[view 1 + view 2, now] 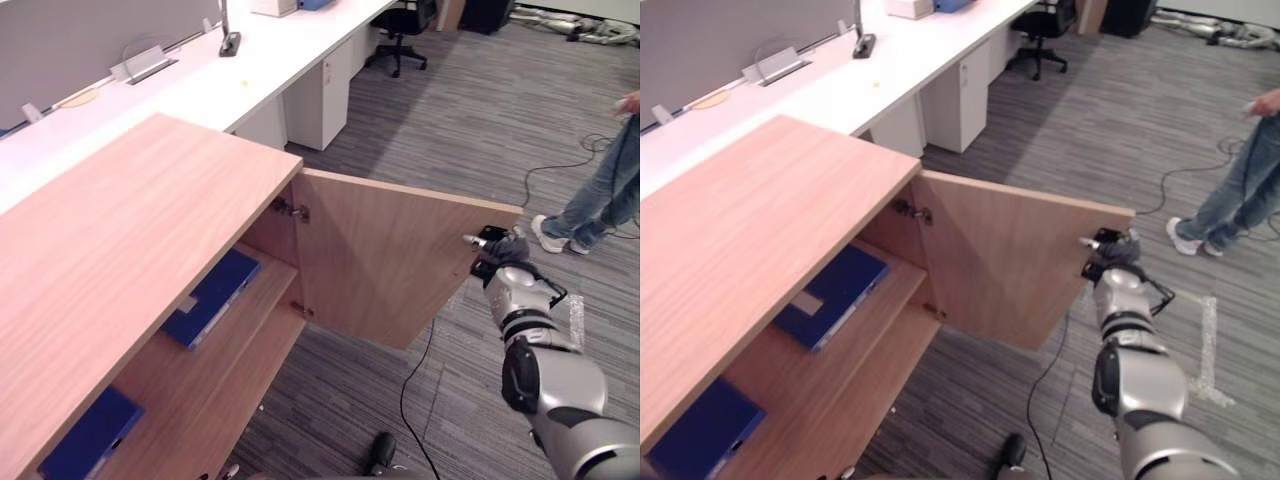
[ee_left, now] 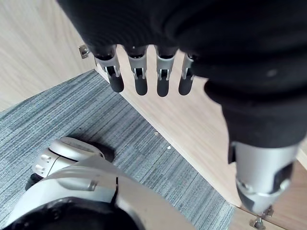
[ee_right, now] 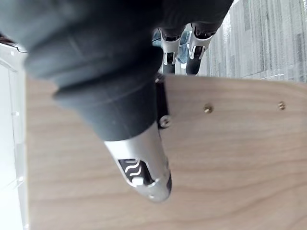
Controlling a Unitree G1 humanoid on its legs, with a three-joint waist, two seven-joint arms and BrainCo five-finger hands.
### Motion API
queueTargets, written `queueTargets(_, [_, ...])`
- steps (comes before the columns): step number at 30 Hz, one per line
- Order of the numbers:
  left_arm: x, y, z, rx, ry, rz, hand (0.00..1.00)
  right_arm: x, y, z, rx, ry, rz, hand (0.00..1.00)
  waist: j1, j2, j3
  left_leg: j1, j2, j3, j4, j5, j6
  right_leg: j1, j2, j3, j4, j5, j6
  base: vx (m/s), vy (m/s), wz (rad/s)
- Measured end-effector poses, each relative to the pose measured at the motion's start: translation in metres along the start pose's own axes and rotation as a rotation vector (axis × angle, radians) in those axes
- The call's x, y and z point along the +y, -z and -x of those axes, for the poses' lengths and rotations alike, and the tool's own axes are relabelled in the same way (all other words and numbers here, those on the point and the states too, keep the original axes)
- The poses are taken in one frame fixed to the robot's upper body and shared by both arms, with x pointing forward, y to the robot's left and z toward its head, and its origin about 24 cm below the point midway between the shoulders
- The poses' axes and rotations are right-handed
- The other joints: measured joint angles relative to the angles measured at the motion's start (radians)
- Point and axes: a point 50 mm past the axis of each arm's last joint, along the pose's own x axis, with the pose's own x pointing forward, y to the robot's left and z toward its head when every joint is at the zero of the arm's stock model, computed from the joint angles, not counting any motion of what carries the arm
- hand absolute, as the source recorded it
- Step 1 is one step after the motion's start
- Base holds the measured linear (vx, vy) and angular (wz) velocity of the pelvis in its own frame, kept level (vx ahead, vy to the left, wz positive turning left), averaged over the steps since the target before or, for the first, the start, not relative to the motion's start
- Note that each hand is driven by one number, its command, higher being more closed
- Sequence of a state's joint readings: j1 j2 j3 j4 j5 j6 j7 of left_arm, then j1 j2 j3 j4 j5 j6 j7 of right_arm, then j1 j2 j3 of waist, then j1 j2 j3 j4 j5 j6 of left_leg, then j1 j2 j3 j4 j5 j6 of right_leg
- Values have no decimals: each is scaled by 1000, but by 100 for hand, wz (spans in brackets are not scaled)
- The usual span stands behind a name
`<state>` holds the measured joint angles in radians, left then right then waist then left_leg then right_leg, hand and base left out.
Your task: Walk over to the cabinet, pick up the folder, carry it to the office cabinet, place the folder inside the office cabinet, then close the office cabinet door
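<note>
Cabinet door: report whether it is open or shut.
Open: the cabinet door stands swung out, baring blue folders on the shelf; the right hand is at its free edge.

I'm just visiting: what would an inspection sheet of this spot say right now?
Surface: wooden cabinet with shelves inside.
Job's things: door wide open; blue folder on the upper shelf, second folder on the same one.
Clutter: small items on the white desk.
Hands: right hand is at the door's free edge; left hand hangs beside the cabinet, fingers straight.
Cables: thin cable on the carpet.
Surroundings: office chair; person standing at the right.
</note>
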<state>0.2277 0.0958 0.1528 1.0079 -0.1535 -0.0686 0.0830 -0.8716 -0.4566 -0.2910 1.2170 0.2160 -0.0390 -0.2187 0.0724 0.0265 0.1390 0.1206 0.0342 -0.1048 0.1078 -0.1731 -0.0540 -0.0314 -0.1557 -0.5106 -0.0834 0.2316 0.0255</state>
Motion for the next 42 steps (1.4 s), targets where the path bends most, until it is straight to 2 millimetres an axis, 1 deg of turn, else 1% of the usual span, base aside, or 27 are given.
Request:
queueTargets(1, [-1, -1, 0, -5, 3, 2, 0, -9, -5, -3, 5, 34, -26, 0, 3, 3, 5, -1, -1, -18, -1, 5, -1, 10, -5, -16, 0, -1, 0, -17, 77, 61])
queueTargets(3, [-2, -3, 0, -12, 5, 4, 0, -21, -12, -5, 2, 63, -30, 0, 2, 5, 17, -5, -8, -51, -2, 16, -3, 24, -15, -46, 0, -2, 1, -34, 72, 55])
queueTargets(4, [-3, -4, 0, -18, 8, 6, 0, -33, -17, -7, -1, 92, -31, 0, 1, 8, 21, -19, -15, -77, -2, 24, -1, 26, -25, -72, 0, -2, 1, -49, 57, 49])
queueTargets(8, [-3, -6, 0, -24, 9, 9, 0, -49, -20, -9, 22, 142, -94, 0, -1, 10, 47, -26, -23, -138, -7, 40, -8, 52, -39, -128, 0, -8, 2, -87, 44, 48])
queueTargets(10, [-3, -5, 0, -23, 10, 9, 0, -54, -21, -9, 24, 156, -110, 0, -5, 12, 51, -38, -25, -163, -10, 48, -9, 52, -43, -149, 0, -16, 7, -83, 8, 35])
queueTargets(12, [-4, -4, 0, -19, 15, 9, 0, -56, -27, -10, 11, 160, -125, 0, -5, 20, 66, -42, -24, -179, -14, 57, -18, 54, -43, -161, -1, -20, 9, -90, 4, 22])
queueTargets(14, [-6, -4, 0, -16, 25, 9, 0, -53, -34, -11, -7, 141, -123, 0, -11, 30, 83, -46, -20, -183, -14, 62, -24, 54, -40, -162, -1, -21, 9, -77, -2, 6])
queueTargets(16, [-6, -4, 0, -15, 28, 8, 0, -50, -34, -11, -10, 120, -93, 0, -14, 31, 88, -49, -15, -182, -14, 63, -26, 51, -35, -161, -1, -21, 9, -57, -12, -2])
queueTargets(18, [-7, -4, 0, -16, 36, -1, 0, -45, -33, -11, -14, 91, -26, 0, -17, 32, 89, -50, -5, -179, -14, 63, -27, 47, -25, -156, -5, -24, 5, -39, -17, -7])
queueTargets(20, [-7, -5, 0, -18, 42, -13, 0, -41, -30, -10, -20, 41, 66, 0, -23, 33, 89, -50, 6, -169, -14, 61, -30, 44, -15, -151, -6, -27, 1, -3, -4, -12])
queueTargets(22, [-9, -7, -1, -24, 57, -29, 0, -32, -23, -9, -26, -41, 211, 0, -27, 37, 88, -50, 24, -149, -14, 55, -39, 32, 0, -133, -3, -31, -5, 24, 6, -25])
queueTargets(23, [-9, -7, -1, -25, 58, -33, 0, -30, -22, -8, -23, -51, 219, 0, -27, 37, 87, -50, 25, -147, -14, 55, -40, 31, 2, -131, -2, -31, -6, 41, 8, -25])
queueTargets(25, [-13, -11, -1, -41, 86, -69, 0, -21, -10, -6, -5, -99, 337, 0, -28, 43, 86, -48, 40, -123, -13, 54, -41, 21, 18, -115, -1, -33, -10, 44, 22, -24])
queueTargets(26, [-13, -13, -1, -49, 93, -79, 0, -19, -8, -6, -3, -110, 369, 0, -29, 43, 86, -49, 42, -120, -14, 54, -42, 19, 21, -112, -1, -32, -11, 41, 31, -21])
queueTargets(27, [-17, -17, -1, -69, 115, -97, 0, -16, -6, -5, -5, -129, 439, 0, -31, 49, 87, -48, 46, -117, -13, 52, -45, 16, 26, -108, 0, -32, -12, 50, 45, -19])
queueTargets(28, [-20, -21, 0, -93, 132, -109, 0, -11, -8, -3, -31, -155, 513, 0, -35, 54, 85, -47, 51, -106, -13, 50, -47, 12, 31, -99, -1, -32, -13, 42, 39, -20])
queueTargets(30, [-21, -24, 1, -105, 144, -116, 0, -4, -11, 0, -76, -185, 554, 0, -42, 56, 85, -44, 55, -93, -10, 47, -51, 9, 37, -87, -1, -32, -13, 31, 40, -25])
queueTargets(34, [-19, -22, 3, -111, 162, -128, 0, 31, -35, 19, -292, -355, 669, 0, -75, 63, 81, -33, 71, -23, 11, 33, -59, -8, 62, -27, -6, -31, -21, 39, 55, -47])
queueTargets(38, [-19, -21, 4, -114, 172, -124, 0, 50, -47, 35, -401, -481, 748, 0, -84, 66, 76, -32, 90, 15, 24, 25, -66, -24, 87, 11, -7, -36, -27, 21, 24, -33])
queueTargets(39, [-19, -21, 4, -114, 173, -122, 0, 53, -47, 38, -416, -513, 767, 0, -84, 66, 76, -32, 94, 25, 27, 25, -66, -27, 92, 18, -7, -36, -28, 10, 12, -34])
queueTargets(42, [-17, -16, 4, -101, 165, -110, 0, 62, -35, 53, -440, -631, 846, 0, -85, 63, 52, -45, 104, 61, 43, 21, -59, -47, 109, 41, -7, -40, -32, 6, 7, -30])
